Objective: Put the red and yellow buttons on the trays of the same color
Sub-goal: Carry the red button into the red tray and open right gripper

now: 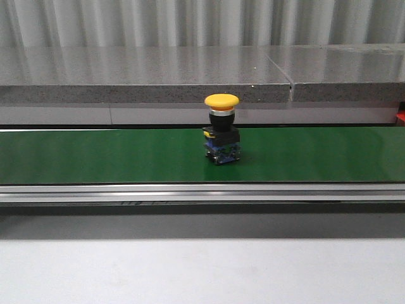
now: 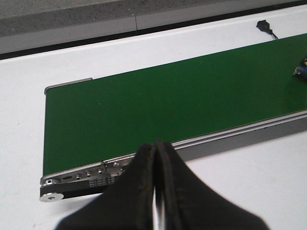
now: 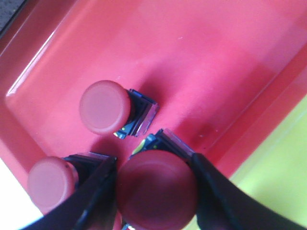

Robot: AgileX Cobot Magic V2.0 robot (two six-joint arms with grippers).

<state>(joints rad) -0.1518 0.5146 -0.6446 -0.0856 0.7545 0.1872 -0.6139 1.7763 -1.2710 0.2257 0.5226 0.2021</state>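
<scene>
Only the front view shows the yellow mushroom-head push button (image 1: 221, 128) whole: it stands upright on the green conveyor belt (image 1: 95, 155), near the belt's middle, with neither arm in sight. The left wrist view takes in the belt's end with its silver metal side rail (image 2: 86, 172) and only an edge of the button's base (image 2: 301, 69) at the frame's border. The left gripper (image 2: 156, 191) hangs above the white table just beside that rail, its black fingers pressed together on nothing.

The right wrist view alone shows the glossy red plastic tray (image 3: 192, 62), beside a yellow-green surface (image 3: 273, 177). The right gripper (image 3: 156, 187), pointing down into the tray, clasps a red mushroom-head push button (image 3: 157, 189) between its spread fingers. Two more red buttons (image 3: 105, 106) (image 3: 50, 182) sit in the tray close by.
</scene>
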